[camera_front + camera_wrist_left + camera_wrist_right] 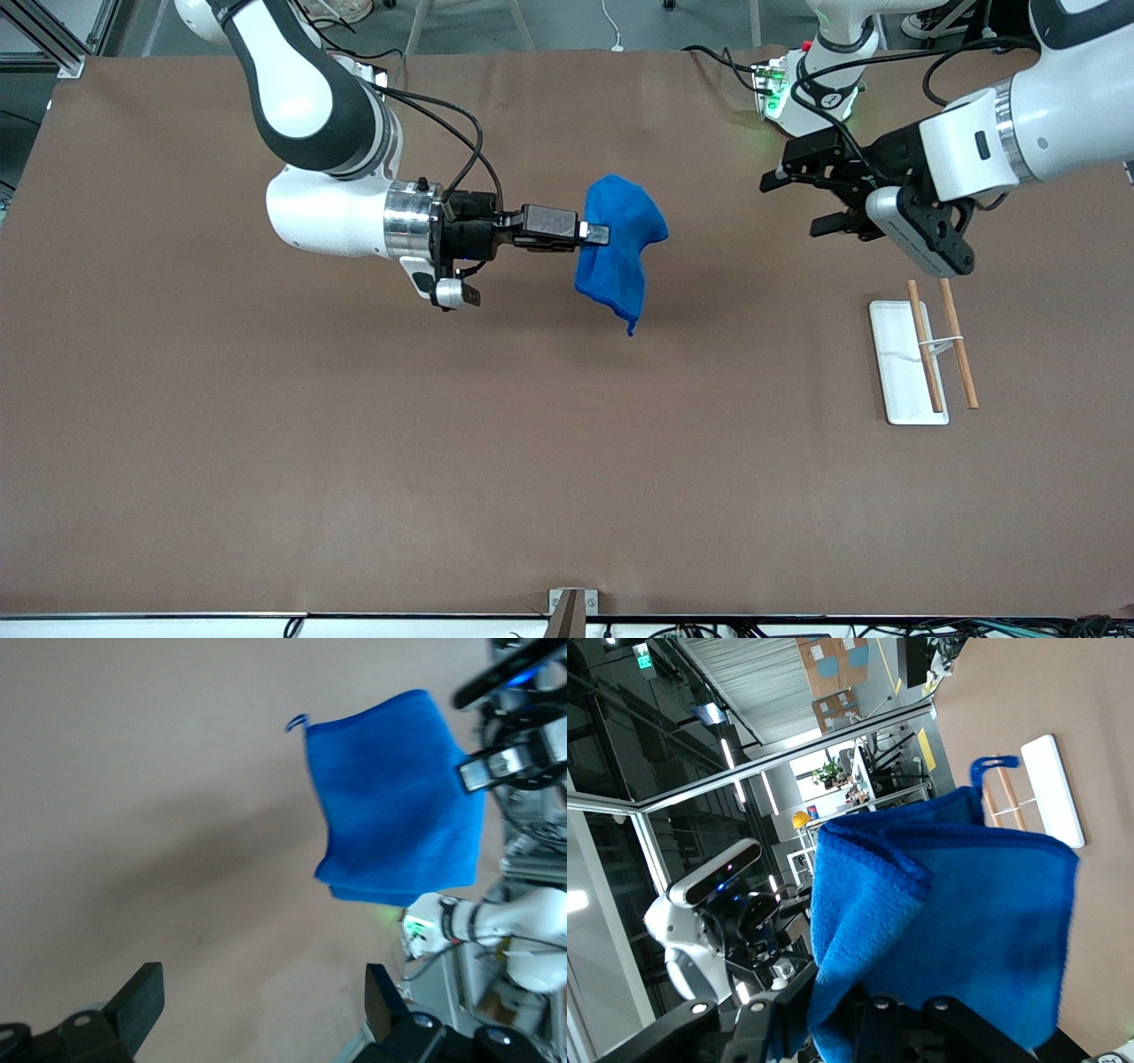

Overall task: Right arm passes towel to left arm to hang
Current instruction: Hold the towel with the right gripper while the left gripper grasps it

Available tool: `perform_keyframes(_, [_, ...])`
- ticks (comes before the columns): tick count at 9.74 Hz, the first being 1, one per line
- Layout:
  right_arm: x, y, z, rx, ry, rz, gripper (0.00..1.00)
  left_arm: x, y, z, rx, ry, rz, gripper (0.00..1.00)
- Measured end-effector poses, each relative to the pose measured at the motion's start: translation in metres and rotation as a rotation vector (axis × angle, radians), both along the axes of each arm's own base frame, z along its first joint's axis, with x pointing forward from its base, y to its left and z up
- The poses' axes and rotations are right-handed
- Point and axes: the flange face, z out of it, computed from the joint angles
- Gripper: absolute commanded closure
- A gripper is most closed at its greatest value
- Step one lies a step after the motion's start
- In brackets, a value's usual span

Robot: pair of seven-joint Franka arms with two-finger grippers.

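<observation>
The bright blue towel [620, 244] hangs folded in the air over the middle of the table, pinched at one edge by my right gripper [599, 234], which is shut on it. In the right wrist view the towel [957, 930] takes up the lower middle and right of the frame, its small corner loop sticking out. My left gripper [802, 202] hovers open above the table toward the left arm's end, its fingers pointing at the towel with a wide stretch of table between them. From the left wrist the towel [394, 811] shows ahead of the spread black fingers [142, 1001].
A small rack with a white base [899, 361] and two wooden rods [959, 344] stands on the brown table [354, 461] under the left arm's wrist, nearer the front camera. Cables run near the arm bases.
</observation>
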Motion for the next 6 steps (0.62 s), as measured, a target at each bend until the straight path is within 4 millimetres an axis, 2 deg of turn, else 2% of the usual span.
perform_keyframes(2, [-0.004, 0.006, 0.006, 0.038, 0.003, 0.040, 1.00, 0.020, -0.003, -0.040, -0.149, 0.036, -0.062, 0.22])
perform_keyframes(4, [-0.009, 0.013, 0.015, 0.104, 0.013, 0.082, 1.00, 0.031, -0.009, -0.085, -0.309, 0.129, -0.062, 0.23])
perform_keyframes(6, [-0.010, 0.018, 0.026, 0.151, 0.019, 0.081, 1.00, 0.038, -0.017, -0.121, -0.433, 0.236, -0.022, 0.25])
